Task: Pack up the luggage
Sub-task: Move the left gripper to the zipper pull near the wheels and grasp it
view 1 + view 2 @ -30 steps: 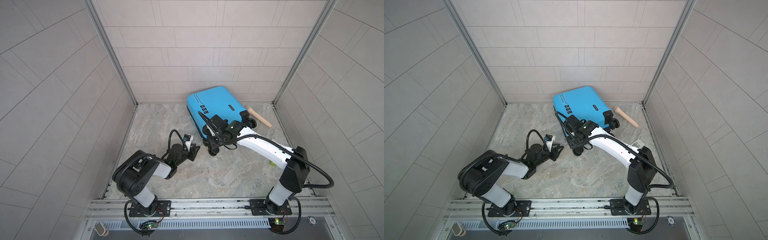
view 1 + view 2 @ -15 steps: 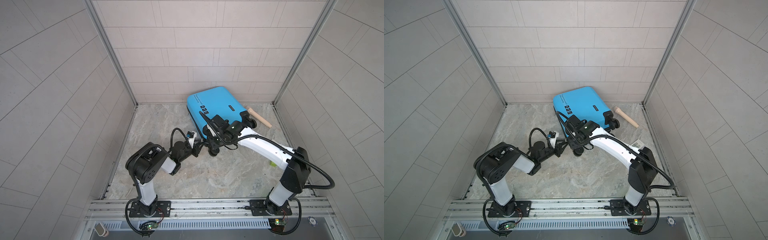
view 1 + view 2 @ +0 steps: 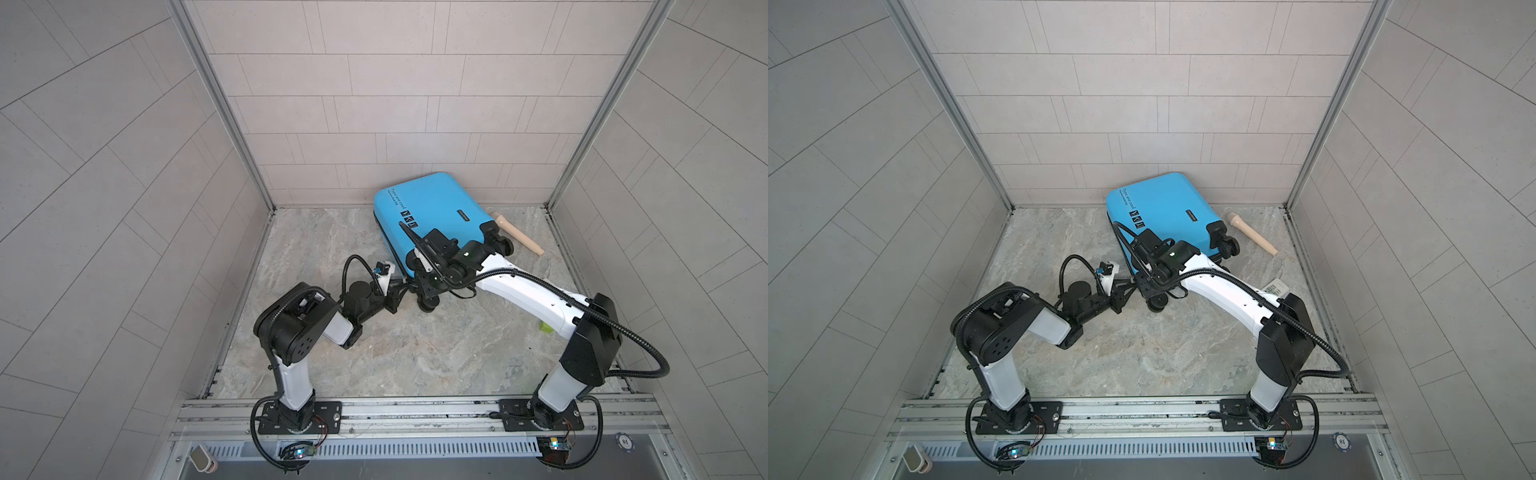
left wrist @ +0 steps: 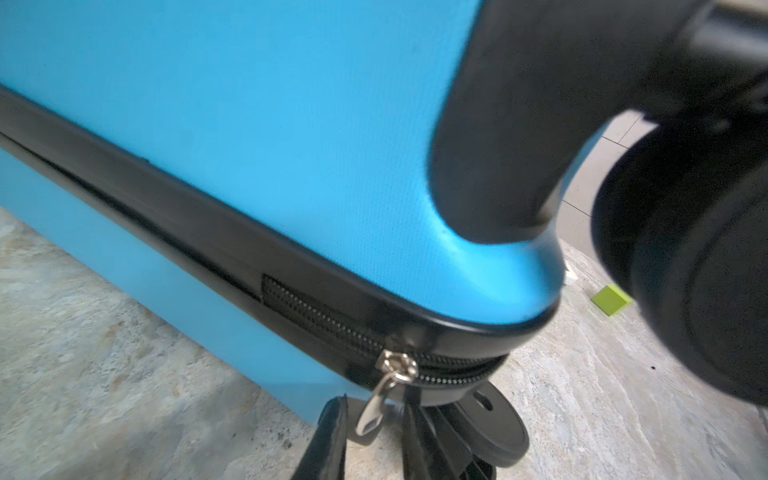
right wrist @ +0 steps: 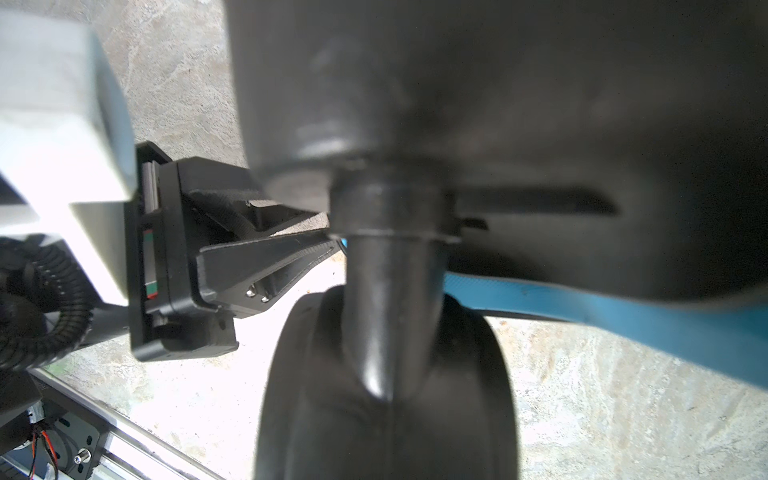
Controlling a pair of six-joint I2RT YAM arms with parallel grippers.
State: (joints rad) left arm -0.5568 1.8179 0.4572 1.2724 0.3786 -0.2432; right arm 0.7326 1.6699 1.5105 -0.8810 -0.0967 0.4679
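Toward the far side of the marbled worktop point(image 3: 415, 353), near the back wall: bright-blue hard-shell suitcase point(image 3: 432, 203), one, lying flat. Silver zipper pull point(image 4: 372, 411), one, at its near corner, hanging lengthwise between the left gripper's point(image 3: 401, 289) fingers point(image 4: 330, 432), which stand narrow on either side, no pinch evident. Left arm nearer; judged next: nip the pull, draw along the black zipper seam point(image 4: 324, 320). Right gripper point(image 3: 426, 276) at the adjoining black wheel point(image 3: 428, 306); finger spread cannot be told. Beige wooden peg point(image 3: 517, 235), one; small green block point(image 3: 545, 328), one.

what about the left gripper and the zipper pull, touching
cannot tell: left wrist view shows the zipper pull between the fingers of the left gripper, floor visible on one side, other side too dark
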